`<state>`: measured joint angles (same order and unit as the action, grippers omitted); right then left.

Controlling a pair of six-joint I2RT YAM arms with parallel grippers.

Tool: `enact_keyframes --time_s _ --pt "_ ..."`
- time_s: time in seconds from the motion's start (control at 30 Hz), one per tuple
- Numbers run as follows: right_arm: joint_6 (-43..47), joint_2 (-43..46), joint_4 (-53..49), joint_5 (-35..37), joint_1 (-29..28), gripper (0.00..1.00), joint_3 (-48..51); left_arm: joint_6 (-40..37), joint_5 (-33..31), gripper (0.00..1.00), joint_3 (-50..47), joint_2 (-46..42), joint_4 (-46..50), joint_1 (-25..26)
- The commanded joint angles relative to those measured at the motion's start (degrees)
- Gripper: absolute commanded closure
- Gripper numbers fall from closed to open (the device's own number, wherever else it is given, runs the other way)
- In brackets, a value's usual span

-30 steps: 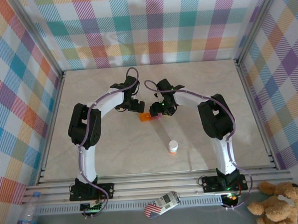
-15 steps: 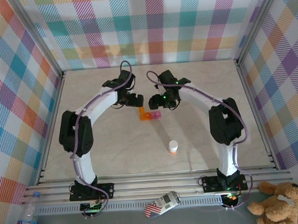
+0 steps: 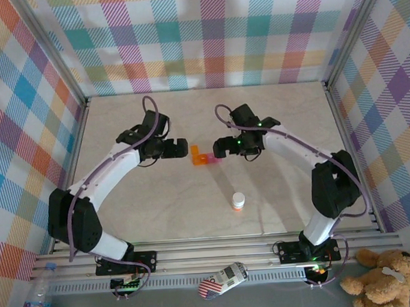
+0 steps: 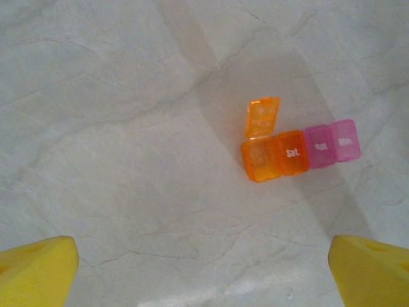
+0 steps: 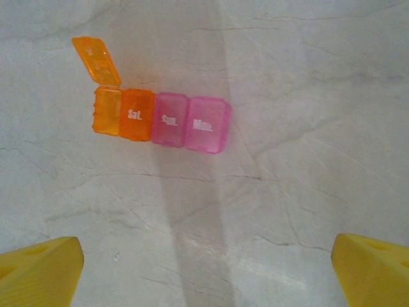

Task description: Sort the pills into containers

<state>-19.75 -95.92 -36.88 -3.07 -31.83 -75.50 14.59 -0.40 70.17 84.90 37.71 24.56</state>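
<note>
The containers (image 3: 205, 157) lie near the middle of the pale marbled counter (image 3: 282, 191), a short strip of four joined square boxes. Two boxes are orange and two are pink. The outermost orange box (image 4: 258, 160) stands open, its lid (image 4: 263, 117) flipped up and back on the side of the strip away from the arm bases. Whether anything lies inside it I cannot tell. The next orange box is shut and reads "Sat."; the two pink boxes (image 5: 190, 121) beside it are shut too and read "Sun." and "Mon.".

The left fingers (image 3: 180, 148) hover just beside the orange end of the strip, spread wide and gripping nothing. In the left wrist view their yellow tips (image 4: 35, 272) sit at the two bottom corners, with the strip well clear of them on bare counter.

The right fingers (image 3: 222, 147) hover just beside the pink end, spread wide as well and empty. Their yellow tips (image 5: 38, 272) frame the bottom corners of the right wrist view, apart from the strip. The strip thus lies between the two sets of fingers, touched by neither.

A small round orange bottle with a white cap (image 3: 238, 201) stands upright on the counter, apart from the strip on the side toward the arm bases.

Well beyond that, off the counter's near edge, a plush bear (image 3: 387, 278) sits past the right arm's base and a clear water bottle (image 3: 35, 300) lies past the left arm's base.
</note>
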Motion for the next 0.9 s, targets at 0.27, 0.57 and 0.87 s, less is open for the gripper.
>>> enact_keyframes --time_s 0.27,0.57,0.87 --pt "-2.62 17.12 -3.85 -0.24 -0.31 0.05 11.43 7.55 8.41 0.00 -8.01 -2.23 -12.55 0.64" --pt "-3.14 18.75 -14.79 3.80 -8.55 0.16 13.98 10.27 10.15 0.00 -9.23 3.40 -18.04 2.20" --pt "-2.89 13.13 -17.01 7.22 -14.40 0.17 13.38 11.80 10.01 0.00 -9.72 5.23 -19.95 2.86"
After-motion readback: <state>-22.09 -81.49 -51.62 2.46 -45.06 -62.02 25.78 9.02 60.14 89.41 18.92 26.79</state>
